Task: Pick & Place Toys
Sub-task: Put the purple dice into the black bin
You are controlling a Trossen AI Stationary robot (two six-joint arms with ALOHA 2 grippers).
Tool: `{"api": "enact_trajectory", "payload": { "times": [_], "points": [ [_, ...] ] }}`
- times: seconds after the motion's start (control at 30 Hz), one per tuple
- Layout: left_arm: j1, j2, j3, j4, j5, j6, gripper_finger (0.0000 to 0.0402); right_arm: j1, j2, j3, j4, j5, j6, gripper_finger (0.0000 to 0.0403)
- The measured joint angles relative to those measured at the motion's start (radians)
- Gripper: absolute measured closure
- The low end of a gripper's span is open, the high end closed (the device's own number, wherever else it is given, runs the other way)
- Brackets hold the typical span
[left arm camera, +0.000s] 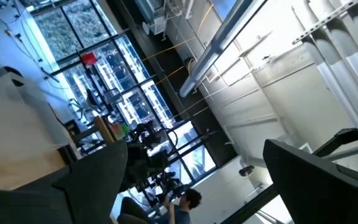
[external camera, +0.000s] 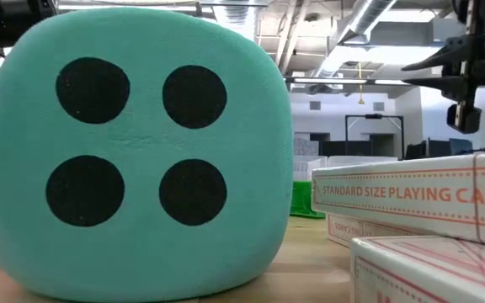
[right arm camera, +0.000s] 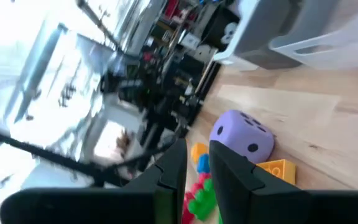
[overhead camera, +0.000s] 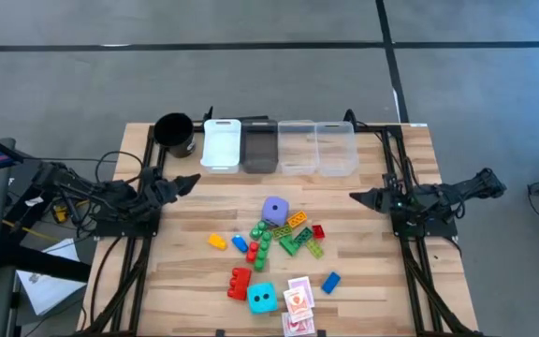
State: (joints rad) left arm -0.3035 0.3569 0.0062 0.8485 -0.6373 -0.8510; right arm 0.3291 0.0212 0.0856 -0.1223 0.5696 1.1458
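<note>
The toys lie in a loose heap at the table's middle: a purple die (overhead camera: 275,210), a cyan die (overhead camera: 261,298), red (overhead camera: 240,282), yellow (overhead camera: 216,241), green (overhead camera: 263,241), orange (overhead camera: 297,221) and blue (overhead camera: 330,282) bricks, and red-white card packs (overhead camera: 298,301). In the low view the cyan die (external camera: 137,151) fills the picture beside the card packs (external camera: 419,198). My left gripper (overhead camera: 183,182) hovers open at the table's left, tipped up toward the room (left arm camera: 197,168). My right gripper (overhead camera: 356,197) hovers slightly open at the right, level, pointing at the purple die (right arm camera: 244,137).
Along the far edge stand a black cup (overhead camera: 174,134), a white bin (overhead camera: 221,144), a grey bin (overhead camera: 259,146) and two clear bins (overhead camera: 297,148) (overhead camera: 336,148). Bare wood lies between the heap and each arm. A person (left arm camera: 185,202) shows in the room beyond.
</note>
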Motion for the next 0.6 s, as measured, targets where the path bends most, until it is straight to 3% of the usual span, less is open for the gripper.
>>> {"api": "enact_trajectory", "payload": {
  "times": [0.33, 0.6],
  "points": [
    [0.000, 0.062, 0.000, 0.008, 0.000, -0.081, 0.0032, -0.051, 0.000, 0.002, -0.040, 0.015, 0.055, 0.0337],
    [0.000, 0.429, 0.121, -0.014, -0.004, -0.207, 0.0032, -0.070, 0.000, 0.003, -0.050, -0.029, 0.035, 0.0337]
  ]
}}
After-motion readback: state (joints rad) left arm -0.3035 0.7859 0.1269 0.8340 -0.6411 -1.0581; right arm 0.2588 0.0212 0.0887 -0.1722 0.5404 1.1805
